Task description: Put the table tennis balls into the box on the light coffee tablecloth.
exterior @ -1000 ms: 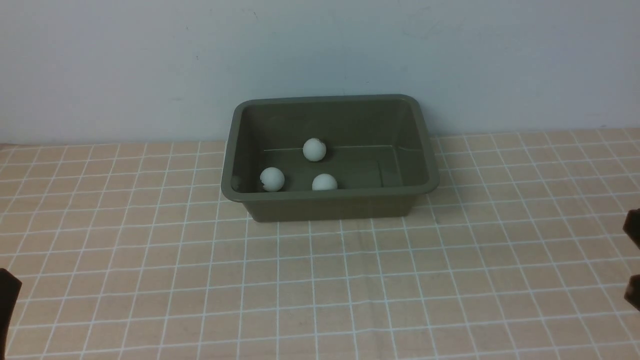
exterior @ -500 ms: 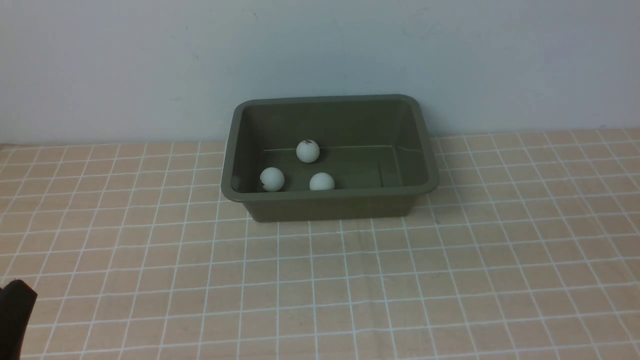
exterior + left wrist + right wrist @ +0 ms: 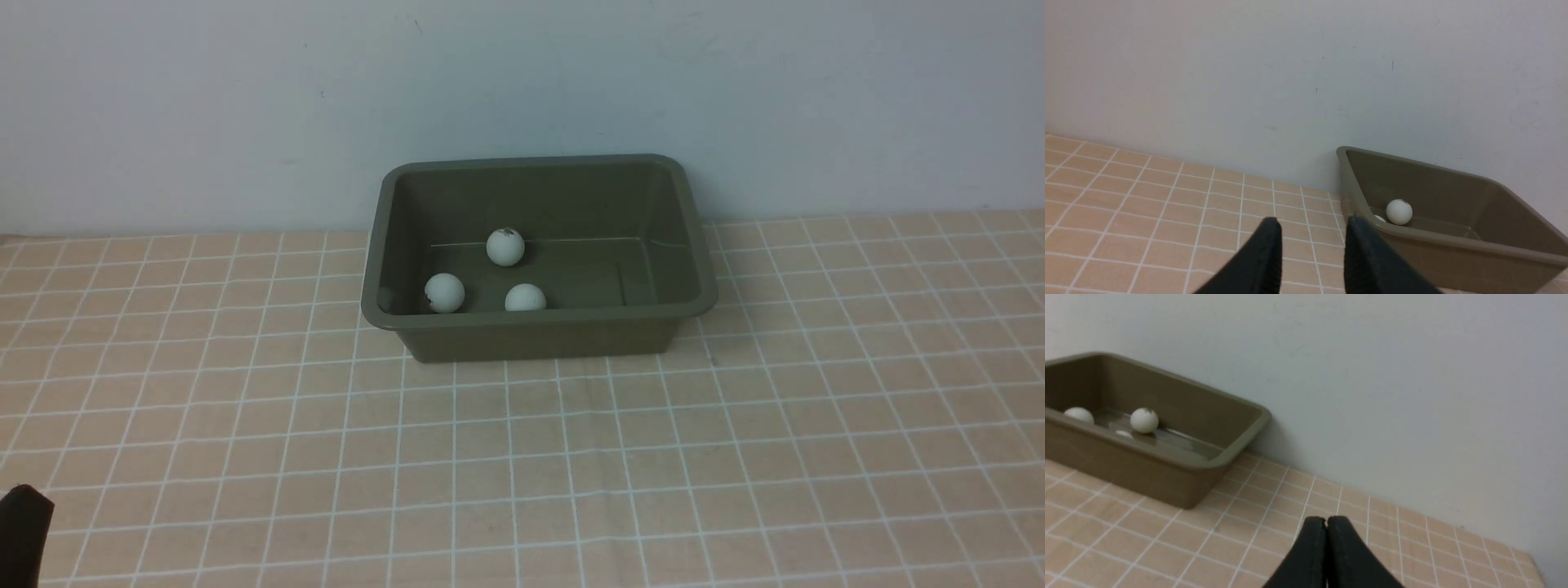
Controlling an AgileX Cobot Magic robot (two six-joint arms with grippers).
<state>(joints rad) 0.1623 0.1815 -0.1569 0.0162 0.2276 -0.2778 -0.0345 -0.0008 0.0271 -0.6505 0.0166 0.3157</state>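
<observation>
Nearest the camera, the left gripper [image 3: 1312, 232] hangs with its black, ridged jaws parted and empty above the light coffee tablecloth [image 3: 522, 457], a tan-peach cloth gridded with thin white lines. The right gripper [image 3: 1326, 524] has its smooth black tips pressed together, holding nothing. Farther back, the box [image 3: 539, 336], an olive-green plastic tub with rounded corners and a flared rim, sits on the cloth before a pale wall [image 3: 522, 90]. All three matte white table tennis balls [image 3: 505, 247] lie inside it.
</observation>
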